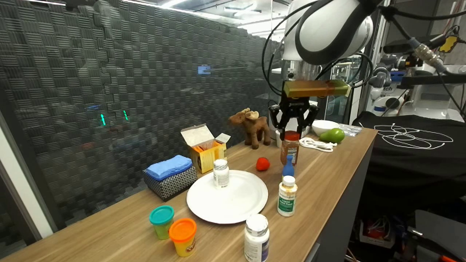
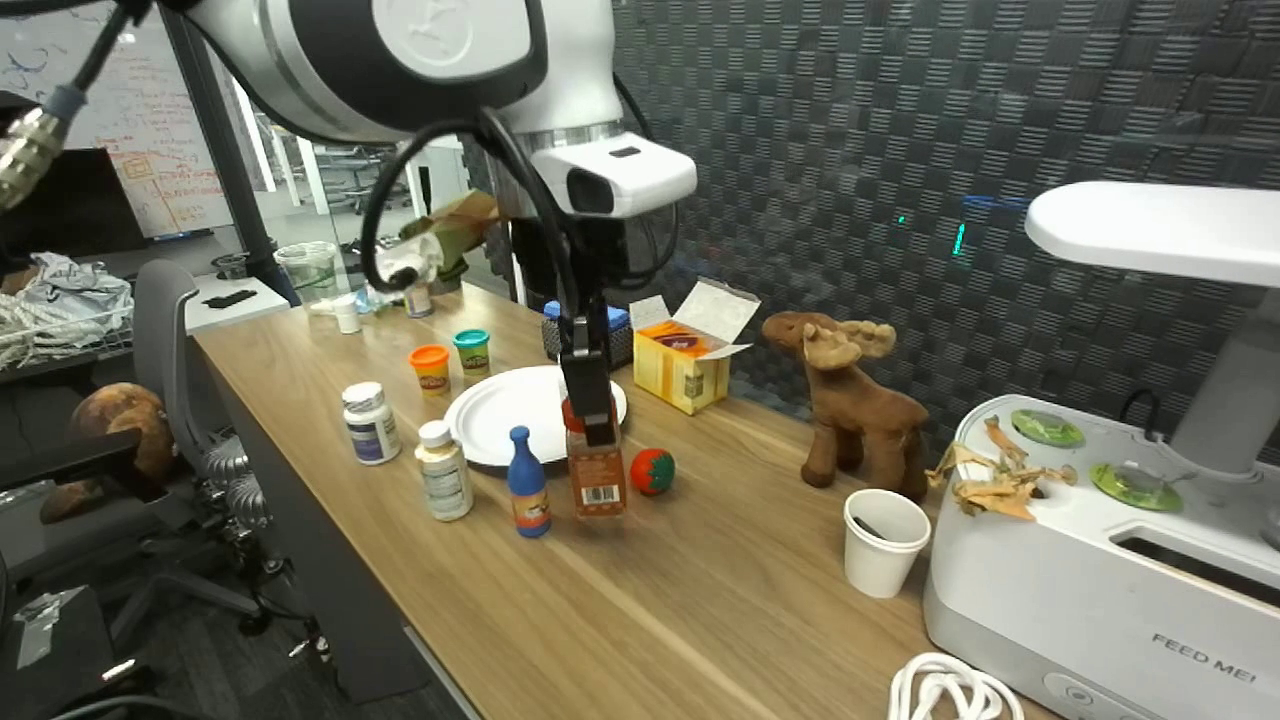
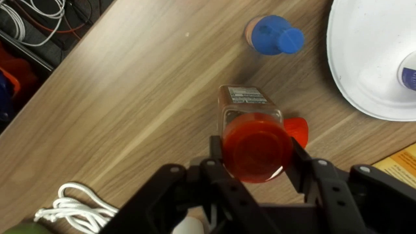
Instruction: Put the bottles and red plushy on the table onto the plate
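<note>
Square clear-plastic bottle [image 2: 599, 490], upright, has its red cap [image 1: 292, 136] pinched in my black claw [image 3: 255, 148], near the small rounded red plushy [image 1: 262, 164]

In an exterior view, ceiling lights [image 1: 171, 3] glared toward eleven o'clock.
In the wrist view, the table [image 3: 100, 61] shone toward ten, the gripper [image 3: 255, 151] blurred toward five.

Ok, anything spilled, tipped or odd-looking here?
No spill shows; the bottles near the plate stand upright. One oddity in an exterior view: the leaves on the white appliance are brown and shriveled, as if dried out.
</note>
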